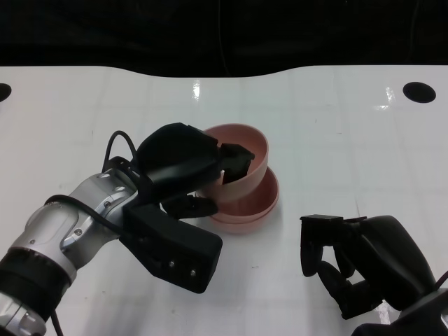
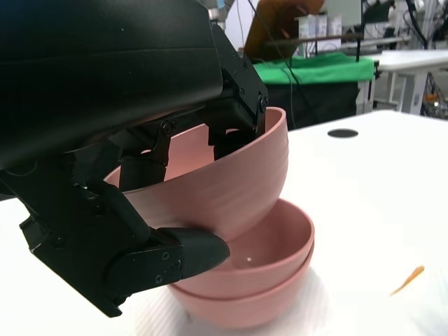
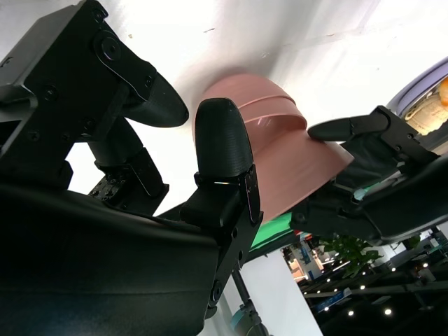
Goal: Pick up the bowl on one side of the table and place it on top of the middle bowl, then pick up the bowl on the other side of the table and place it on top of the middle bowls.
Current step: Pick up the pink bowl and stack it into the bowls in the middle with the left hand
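left hand [image 1: 183, 170] gripped a pink bowl [image 1: 245, 157] by its rim at the bowl's 9 o'clock side, fingers hooked inside the rim and the thumb pressed under the outer wall. held bowl was tilted, its opening leaning toward 11 o'clock, its low edge sitting inside the stack beneath. nothing seen inside it.

stack [image 1: 250, 207]: two pink bowls nested on the white table [image 1: 336, 140], near table centre. left wrist view showed both rims, upper nested bowl [image 2: 280, 241] seated in the bottom bowl [image 2: 245, 308]. inner surface of the upper one was bare apart from a small white glint.

right hand [image 1: 357, 262] hovered above the table at about 4 o'clock from the stack, apart from it, fingers curled slightly but spread, grasping nothing. right wrist view confirmed: black fingers [image 3: 222, 143] free in front of the pink bowls, touching none of them.

dark round hole [image 1: 419, 92] in the tabletop at 2 o'clock. small orange sliver [image 2: 408, 279] lay on the table in the left wrist view, well clear of the bowls.
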Controlling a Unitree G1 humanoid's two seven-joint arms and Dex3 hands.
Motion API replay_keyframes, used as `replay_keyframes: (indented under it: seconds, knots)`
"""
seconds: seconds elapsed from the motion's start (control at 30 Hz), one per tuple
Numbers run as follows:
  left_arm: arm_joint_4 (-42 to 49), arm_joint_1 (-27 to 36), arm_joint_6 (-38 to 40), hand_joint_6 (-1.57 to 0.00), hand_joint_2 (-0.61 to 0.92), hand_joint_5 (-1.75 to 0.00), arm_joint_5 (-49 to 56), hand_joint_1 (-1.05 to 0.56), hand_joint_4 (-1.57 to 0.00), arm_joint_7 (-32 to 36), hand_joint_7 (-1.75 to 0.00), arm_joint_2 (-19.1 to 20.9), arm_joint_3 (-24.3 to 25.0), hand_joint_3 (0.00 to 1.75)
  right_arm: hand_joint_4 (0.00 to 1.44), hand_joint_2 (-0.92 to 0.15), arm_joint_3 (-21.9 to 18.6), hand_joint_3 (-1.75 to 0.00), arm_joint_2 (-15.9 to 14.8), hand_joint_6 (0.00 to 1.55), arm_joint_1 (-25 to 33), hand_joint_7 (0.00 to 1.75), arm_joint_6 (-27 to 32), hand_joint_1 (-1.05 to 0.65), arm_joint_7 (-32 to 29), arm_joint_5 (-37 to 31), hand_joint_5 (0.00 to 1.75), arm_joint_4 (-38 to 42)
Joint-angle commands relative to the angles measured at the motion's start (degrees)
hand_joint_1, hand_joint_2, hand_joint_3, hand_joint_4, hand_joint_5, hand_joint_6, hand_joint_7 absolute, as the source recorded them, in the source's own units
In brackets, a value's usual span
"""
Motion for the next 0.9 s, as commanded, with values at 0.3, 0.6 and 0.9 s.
replay_keyframes:
  seconds: [0.3,0.6,0.9]
  knots:
    - [-1.7,-0.9,3.7,-0.71,0.92,-0.37,1.3,-0.45,-0.59,-4.9,-0.04,0.3,-1.5,0.24,1.0,-0.16,-0.2,-1.56,0.0,0.81,0.3,1.6,0.3,-0.06,0.4,0.4,1.75,-1.0]
    - [-7.1,0.7,8.6,-0.43,0.92,-0.22,4.2,-0.68,-0.3,-7.2,0.0,1.3,-2.5,0.3,0.99,-0.14,-0.1,-1.57,-0.1,0.84,0.3,1.52,0.4,-0.08,0.8,0.5,1.75,-1.0]
    - [-13.2,5.0,12.6,-0.27,0.92,-0.17,5.9,-0.76,-0.14,-6.9,0.0,2.8,-2.1,0.43,0.99,-0.14,-0.2,-1.57,-0.1,0.85,0.6,1.5,0.8,-0.08,1.4,0.5,1.75,-1.8]
